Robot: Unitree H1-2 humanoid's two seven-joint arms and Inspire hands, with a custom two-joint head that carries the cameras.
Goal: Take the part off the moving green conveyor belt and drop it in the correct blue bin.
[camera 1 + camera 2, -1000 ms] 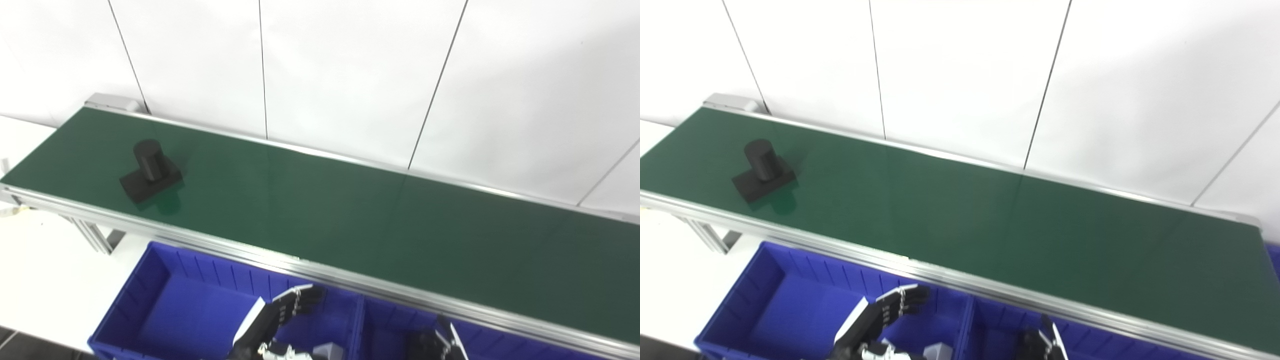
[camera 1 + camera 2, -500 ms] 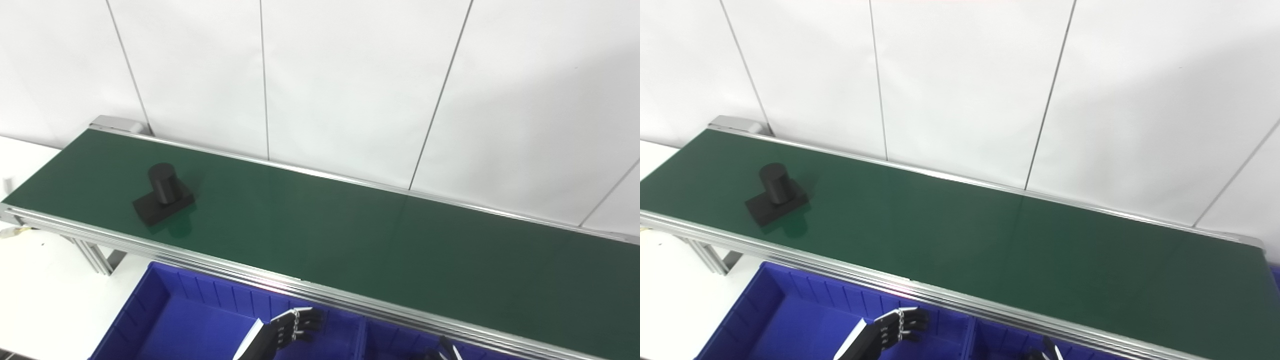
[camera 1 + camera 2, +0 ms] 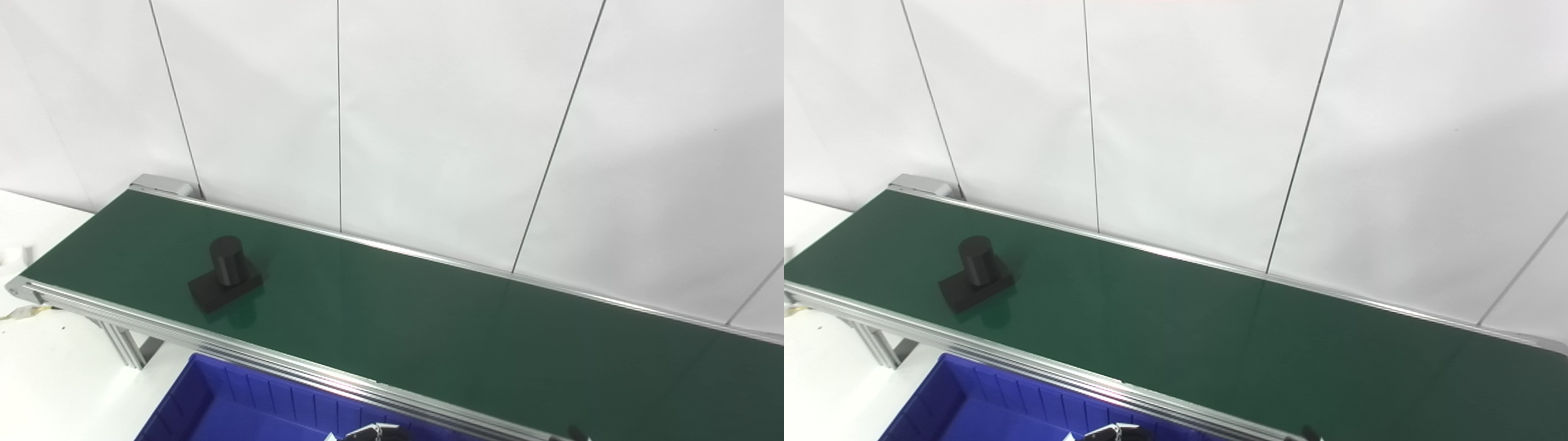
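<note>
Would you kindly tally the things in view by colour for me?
Black: 1, the part
Green: 1, the conveyor belt
Blue: 1, the bin
Total: 3

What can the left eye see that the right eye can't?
Only the left eye view shows the belt's near left corner. Only the right eye view shows its far right corner, just at the picture's edge. Both show the black part standing on the green belt, with a blue bin below.
</note>
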